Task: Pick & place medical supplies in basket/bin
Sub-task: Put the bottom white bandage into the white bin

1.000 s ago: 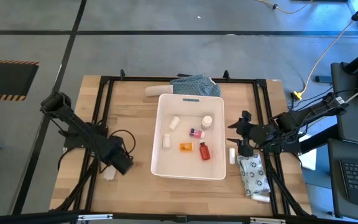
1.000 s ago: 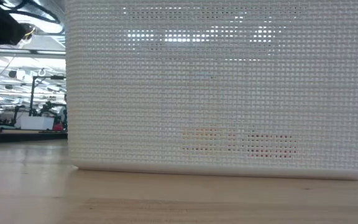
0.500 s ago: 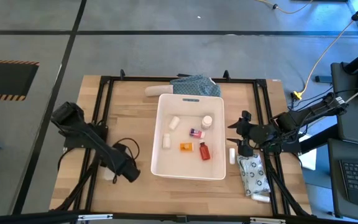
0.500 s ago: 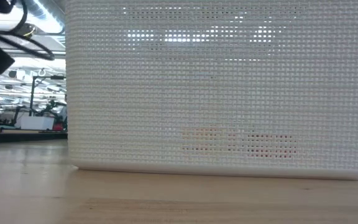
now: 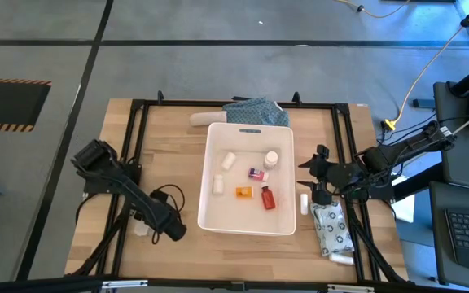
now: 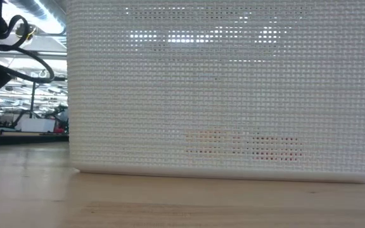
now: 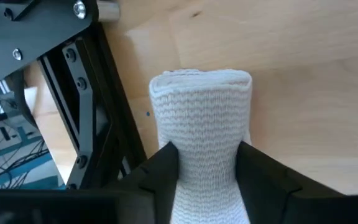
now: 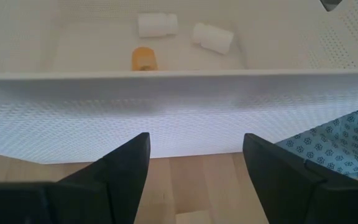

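A white knit gauze roll (image 7: 201, 106) lies on the table by the left frame rail; in the high view it shows as a small white item (image 5: 141, 230). My left gripper (image 7: 207, 155) (image 5: 155, 226) is shut on it. The white tub (image 5: 249, 130) holds white bottles (image 5: 229, 160), a pink-labelled bottle (image 5: 256, 173), an orange item (image 5: 243, 192) and a red bottle (image 5: 268, 198). My right gripper (image 8: 194, 162) (image 5: 309, 183) hangs open just outside the tub's right wall (image 8: 166, 118). My left gripper pinches the gauze roll between its two fingers, one on each side of the roll's body (image 7: 204, 146). The fingers lie along the roll's length. The roll is squeezed narrower between the fingers than at its free end (image 7: 201, 81). It stays at its place on the table.
A small white tube (image 5: 304, 203), a grey patterned pouch (image 5: 330, 228) and another white tube (image 5: 340, 259) lie right of the tub. A blue-green cloth (image 5: 255, 110) and a white roll (image 5: 202, 120) sit at the far edge. Black frame rails (image 5: 124, 163) border the table.
My left arm has swung toward the table's near edge and dropped lower, bringing its gripper down at the white roll. The roll has kept its place on the table. The right arm has stayed still.
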Motion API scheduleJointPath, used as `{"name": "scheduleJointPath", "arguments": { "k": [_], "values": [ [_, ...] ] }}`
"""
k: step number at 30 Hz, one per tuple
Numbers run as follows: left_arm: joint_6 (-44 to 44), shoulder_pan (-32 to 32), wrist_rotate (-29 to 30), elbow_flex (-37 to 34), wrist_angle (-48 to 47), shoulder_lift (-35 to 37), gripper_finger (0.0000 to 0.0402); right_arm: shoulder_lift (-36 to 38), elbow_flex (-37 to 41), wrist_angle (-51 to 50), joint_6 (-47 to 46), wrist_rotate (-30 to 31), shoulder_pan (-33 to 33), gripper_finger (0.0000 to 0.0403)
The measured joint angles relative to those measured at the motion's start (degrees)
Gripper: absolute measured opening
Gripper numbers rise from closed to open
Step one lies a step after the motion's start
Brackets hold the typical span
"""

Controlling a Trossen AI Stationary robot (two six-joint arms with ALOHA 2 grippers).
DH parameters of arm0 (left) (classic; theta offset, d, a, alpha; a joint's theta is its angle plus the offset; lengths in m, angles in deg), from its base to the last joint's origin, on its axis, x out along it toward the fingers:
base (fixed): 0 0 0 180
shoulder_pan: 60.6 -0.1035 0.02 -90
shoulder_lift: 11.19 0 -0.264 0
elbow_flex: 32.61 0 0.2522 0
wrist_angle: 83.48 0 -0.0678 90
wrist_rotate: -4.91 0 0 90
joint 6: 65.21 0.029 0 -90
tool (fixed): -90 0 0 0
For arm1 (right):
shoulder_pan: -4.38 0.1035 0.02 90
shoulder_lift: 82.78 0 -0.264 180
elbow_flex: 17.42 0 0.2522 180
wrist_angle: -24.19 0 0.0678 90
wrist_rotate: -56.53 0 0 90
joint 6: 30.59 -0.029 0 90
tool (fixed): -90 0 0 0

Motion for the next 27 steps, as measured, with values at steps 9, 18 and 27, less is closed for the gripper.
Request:
{"name": "scheduleJointPath", "arguments": {
  "k": [9, 18, 27],
  "values": [
    [1.50, 0.03, 5.25, 6.78, -14.59, 0.54, 0.0032, -0.02, 0.00, 0.02, 0.05, 0.00, -0.01, 0.0259],
    [1.30, 0.02, 25.61, 18.49, -22.64, 2.58, 0.0014, -0.02, 0.00, 0.04, 1.16, -0.02, -0.01, 0.0259],
    [5.99, -3.46, 40.04, 21.88, -22.49, 6.19, 0.0013, -0.02, -0.01, 0.09, 0.92, -0.02, 0.01, 0.0259]
  ]
}}
